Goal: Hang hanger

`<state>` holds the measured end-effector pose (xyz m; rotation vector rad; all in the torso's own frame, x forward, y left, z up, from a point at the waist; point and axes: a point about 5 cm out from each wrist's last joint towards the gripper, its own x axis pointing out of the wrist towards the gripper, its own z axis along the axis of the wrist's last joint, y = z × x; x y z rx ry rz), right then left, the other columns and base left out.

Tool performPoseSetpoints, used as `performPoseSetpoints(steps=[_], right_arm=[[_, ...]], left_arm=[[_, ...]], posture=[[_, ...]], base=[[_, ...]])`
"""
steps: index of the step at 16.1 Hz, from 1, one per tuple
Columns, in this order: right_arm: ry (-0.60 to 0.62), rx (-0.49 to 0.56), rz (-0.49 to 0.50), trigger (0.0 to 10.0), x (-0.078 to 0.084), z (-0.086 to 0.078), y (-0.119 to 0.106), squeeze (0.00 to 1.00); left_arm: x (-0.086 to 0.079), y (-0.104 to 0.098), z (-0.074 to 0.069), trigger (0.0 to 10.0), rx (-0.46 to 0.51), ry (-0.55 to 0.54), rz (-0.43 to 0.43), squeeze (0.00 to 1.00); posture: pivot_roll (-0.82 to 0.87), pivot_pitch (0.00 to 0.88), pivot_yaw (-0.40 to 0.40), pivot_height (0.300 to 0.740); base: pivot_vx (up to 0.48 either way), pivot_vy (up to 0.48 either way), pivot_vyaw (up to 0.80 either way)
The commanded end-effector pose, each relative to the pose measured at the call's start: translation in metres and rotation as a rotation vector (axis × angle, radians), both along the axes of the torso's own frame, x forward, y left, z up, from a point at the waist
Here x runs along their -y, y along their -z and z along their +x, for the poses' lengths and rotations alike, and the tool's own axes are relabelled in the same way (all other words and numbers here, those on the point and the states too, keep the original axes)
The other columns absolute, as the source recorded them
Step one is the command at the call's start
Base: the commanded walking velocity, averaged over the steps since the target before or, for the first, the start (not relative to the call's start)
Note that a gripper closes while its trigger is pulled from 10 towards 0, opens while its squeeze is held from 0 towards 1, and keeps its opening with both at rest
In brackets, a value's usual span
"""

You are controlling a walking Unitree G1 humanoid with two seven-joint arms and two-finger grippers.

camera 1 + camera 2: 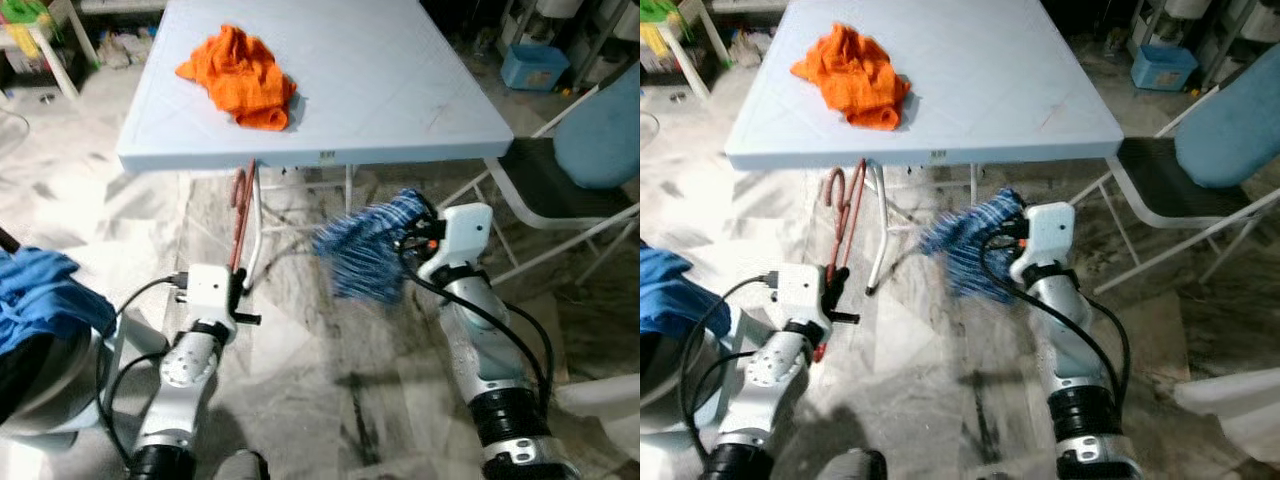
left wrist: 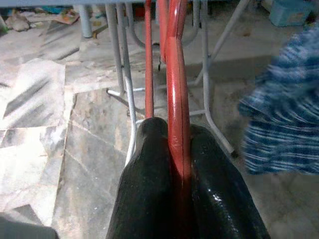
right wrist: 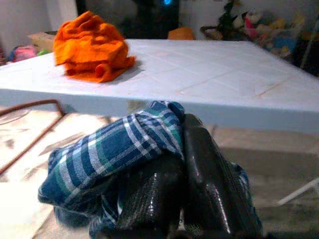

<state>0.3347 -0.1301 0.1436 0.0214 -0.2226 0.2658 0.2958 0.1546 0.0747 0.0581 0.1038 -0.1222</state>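
Gripping a red hanger (image 2: 177,99) tightly between closed fingers, the left pincer (image 2: 174,149) is holding it upright below the worktop's (image 1: 400,80) near edge. At three o'clock from it, the right pincer (image 3: 182,149) is clamping a blue plaid cloth (image 1: 365,250); an orange cloth (image 1: 240,75) is lying on the worktop.

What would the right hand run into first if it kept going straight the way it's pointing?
Probably the near edge of the light blue table. The right hand, shut on the plaid cloth, points at it; depth is unclear, so it might pass just underneath.
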Motion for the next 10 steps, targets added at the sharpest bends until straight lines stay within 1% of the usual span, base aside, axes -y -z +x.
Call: performPoseSetpoints(steps=[1,2,3,4,5,6,7,8,10], right_arm=[[-0.003,-0.005,-0.007,10.0,0.001,-0.001,0.0,0.0],[-0.006,-0.009,-0.011,10.0,0.001,-0.002,0.0,0.0],[-0.006,-0.013,-0.014,10.0,0.002,-0.003,0.0,0.0],[-0.005,-0.014,-0.015,10.0,0.002,-0.003,0.001,0.0],[-0.001,-0.015,-0.02,10.0,0.003,-0.003,0.001,0.0],[0.002,-0.015,-0.025,10.0,0.004,-0.002,0.0,0.0],[0.002,-0.015,-0.025,10.0,0.005,-0.002,0.0,0.0],[0.003,-0.014,-0.027,10.0,0.005,-0.002,-0.001,0.0],[0.003,-0.017,-0.03,10.0,0.006,-0.002,-0.001,0.0]], left_arm=[[-0.007,0.013,-0.002,10.0,-0.07,-0.015,0.002,0.0],[-0.012,0.019,-0.004,10.0,-0.097,-0.029,0.004,0.0],[-0.016,0.028,-0.007,10.0,-0.144,-0.048,0.008,0.0],[-0.018,0.033,-0.01,10.0,-0.163,-0.047,0.01,0.0],[-0.021,0.046,-0.015,10.0,-0.208,-0.045,0.028,0.0],[-0.024,0.059,-0.019,10.0,-0.272,-0.066,0.02,0.0],[-0.024,0.06,-0.019,10.0,-0.276,-0.068,0.017,0.0],[-0.023,0.07,-0.022,10.0,-0.327,-0.055,0.02,0.0],[-0.023,0.078,-0.023,10.0,-0.389,-0.071,-0.004,0.0]], posture=[[0.02,0.151,-0.013,0.74],[0.02,0.15,-0.013,0.74],[0.02,0.148,-0.012,0.74],[0.02,0.148,-0.012,0.74],[0.01,0.145,-0.011,0.74],[0.01,0.142,-0.012,0.74],[0.01,0.142,-0.012,0.74],[0.0,0.138,-0.012,0.74],[0.0,0.137,-0.014,0.74]], base=[[0.0,0.0,0.0],[0.0,0.0,0.0],[0.0,0.0,0.0],[0.0,0.0,0.0],[0.0,0.0,0.0],[0.0,0.0,0.0],[0.0,0.0,0.0],[0.0,0.0,0.0],[0.0,0.0,0.0]])
